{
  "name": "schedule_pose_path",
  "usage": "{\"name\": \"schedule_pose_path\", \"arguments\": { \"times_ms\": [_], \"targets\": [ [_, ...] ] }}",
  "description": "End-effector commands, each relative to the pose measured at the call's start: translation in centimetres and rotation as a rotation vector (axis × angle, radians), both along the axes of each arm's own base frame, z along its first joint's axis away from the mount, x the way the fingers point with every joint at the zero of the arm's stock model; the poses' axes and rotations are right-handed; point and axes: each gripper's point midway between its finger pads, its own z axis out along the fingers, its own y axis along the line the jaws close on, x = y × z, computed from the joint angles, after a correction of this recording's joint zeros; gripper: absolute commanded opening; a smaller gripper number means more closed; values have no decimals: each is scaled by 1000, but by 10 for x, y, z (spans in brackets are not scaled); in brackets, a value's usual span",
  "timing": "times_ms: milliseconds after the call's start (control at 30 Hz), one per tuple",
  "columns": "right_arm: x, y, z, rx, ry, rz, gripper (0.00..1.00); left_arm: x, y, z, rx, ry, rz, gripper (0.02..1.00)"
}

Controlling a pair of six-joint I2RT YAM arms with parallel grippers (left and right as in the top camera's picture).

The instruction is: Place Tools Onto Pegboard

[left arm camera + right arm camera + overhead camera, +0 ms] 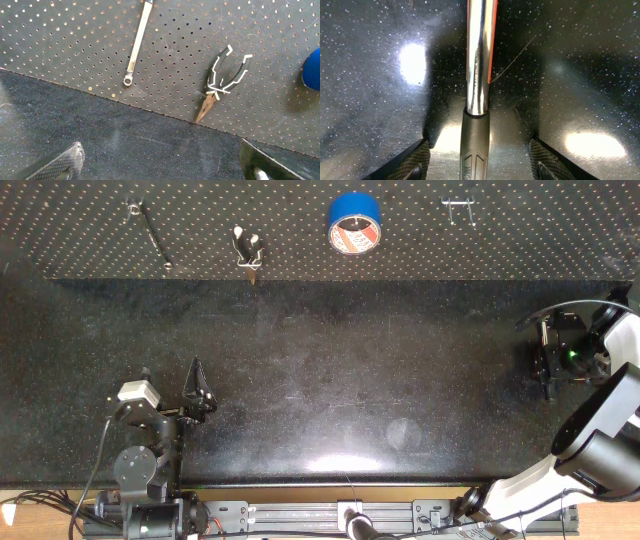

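The right tool (477,156) is found open astride the black handle of a chrome-shafted implement (479,60) lying at the right of the tabletop (370,75); closure should be centred on that handle before lifting to the far pegboard (300,240).

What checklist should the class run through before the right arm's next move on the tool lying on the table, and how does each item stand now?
1. Right gripper fingers open: ok, they stand wide apart.
2. Tool centred between them: ok, its dark handle lies in the middle of the gap.
3. Tool gripped: not ok, neither finger touches it.
4. Free hook on the pegboard: ok, nothing hangs on it.
5. Left gripper out of the way: ok, open and empty, at the left of the table.
6. Which end of the tool will hang on the hook: cannot tell.
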Motion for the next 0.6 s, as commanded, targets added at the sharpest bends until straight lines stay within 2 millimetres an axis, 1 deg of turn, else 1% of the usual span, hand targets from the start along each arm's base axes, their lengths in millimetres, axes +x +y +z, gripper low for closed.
{"name": "schedule_pose_path", "arguments": {
  "times_ms": [33, 67, 100, 233, 267, 300, 333, 367, 400, 433, 467, 500, 533, 600],
  "targets": [
    [-3, 8, -13, 41, 37, 17, 555, 0, -1, 0, 9, -4, -9, 993],
    [-3, 9, -15, 43, 42, -4, 95, 0, -1, 0, 9, -4, -9, 993],
    [-5, 10, -16, 49, 51, -4, 77, 0, -1, 0, 9, -4, -9, 993],
    [-6, 11, -16, 53, 57, -2, 77, 0, -1, 0, 9, -4, -9, 993],
    [-4, 13, -15, 51, 53, 5, 75, 0, -1, 0, 9, -4, -9, 993],
    [10, 25, -6, 71, -16, -4, 75, 0, -1, 0, 9, -4, -10, 993],
    [30, 37, 4, 82, -138, -43, 75, 0, -1, 0, 9, -4, -9, 993],
    [51, 51, 22, 76, -323, -101, 75, 0, -1, 0, 9, -4, -9, 993],
    [62, 65, 54, 39, -539, -170, 75, 0, -1, 0, 9, -4, -9, 993],
    [62, 72, 70, 22, -627, -184, 75, 0, -1, 0, 9, -4, -9, 993],
    [57, 86, 87, 14, -711, -174, 75, 0, -1, 0, 9, -4, -9, 993],
    [44, 100, 98, 11, -745, -146, 75, 0, -1, 0, 9, -4, -9, 993],
    [36, 108, 104, 12, -755, -132, 75, 0, -1, 0, 9, -4, -9, 993],
    [36, 129, 140, 23, -868, -101, 75, 0, -1, 0, 9, -4, -9, 993]
  ]
}}
